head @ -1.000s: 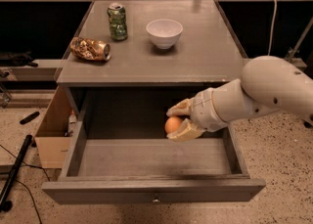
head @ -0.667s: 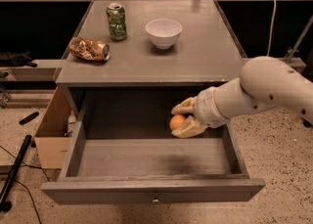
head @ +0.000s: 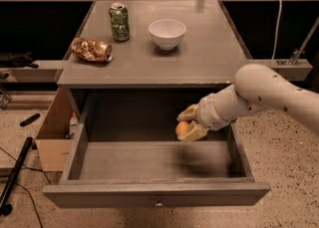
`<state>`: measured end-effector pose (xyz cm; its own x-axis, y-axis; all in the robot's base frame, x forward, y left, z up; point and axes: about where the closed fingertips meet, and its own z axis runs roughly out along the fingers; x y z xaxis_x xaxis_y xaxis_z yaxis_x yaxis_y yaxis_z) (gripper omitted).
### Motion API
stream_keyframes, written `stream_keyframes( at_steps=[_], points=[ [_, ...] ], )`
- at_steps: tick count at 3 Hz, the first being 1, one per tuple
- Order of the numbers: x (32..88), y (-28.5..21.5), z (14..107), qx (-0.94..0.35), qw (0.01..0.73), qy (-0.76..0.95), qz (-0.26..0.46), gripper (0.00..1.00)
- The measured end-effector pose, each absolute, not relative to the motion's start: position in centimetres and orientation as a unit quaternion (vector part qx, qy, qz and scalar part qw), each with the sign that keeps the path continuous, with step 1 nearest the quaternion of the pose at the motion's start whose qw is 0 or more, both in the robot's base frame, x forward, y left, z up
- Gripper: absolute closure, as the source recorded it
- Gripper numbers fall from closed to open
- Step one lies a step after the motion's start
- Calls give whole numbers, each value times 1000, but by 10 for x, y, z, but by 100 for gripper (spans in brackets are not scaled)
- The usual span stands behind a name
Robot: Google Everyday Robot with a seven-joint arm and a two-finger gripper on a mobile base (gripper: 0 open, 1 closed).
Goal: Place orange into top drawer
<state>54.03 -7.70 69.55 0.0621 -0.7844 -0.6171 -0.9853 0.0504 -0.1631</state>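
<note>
The orange (head: 182, 128) is round, so it shows no long axis or heading. It hangs above the open top drawer (head: 154, 195), toward 1 o'clock from the middle of the drawer floor, well away from the right wall. The gripper (head: 188, 123) comes in from 3 o'clock on the white arm (head: 269, 92), its fingers closed on the fruit, one above it and one below. On the tabletop (head: 214, 57) stand a white bowl (head: 167, 33) at 12 o'clock, and a green can (head: 119, 22) and a crushed gold can (head: 91, 50) toward 10 o'clock.
</note>
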Motion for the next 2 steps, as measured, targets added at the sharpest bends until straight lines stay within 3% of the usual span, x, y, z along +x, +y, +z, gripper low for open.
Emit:
stream_keyframes(
  at_steps=[2],
  points=[
    [530, -73, 643, -659, 255, 680, 193, 100]
  ],
)
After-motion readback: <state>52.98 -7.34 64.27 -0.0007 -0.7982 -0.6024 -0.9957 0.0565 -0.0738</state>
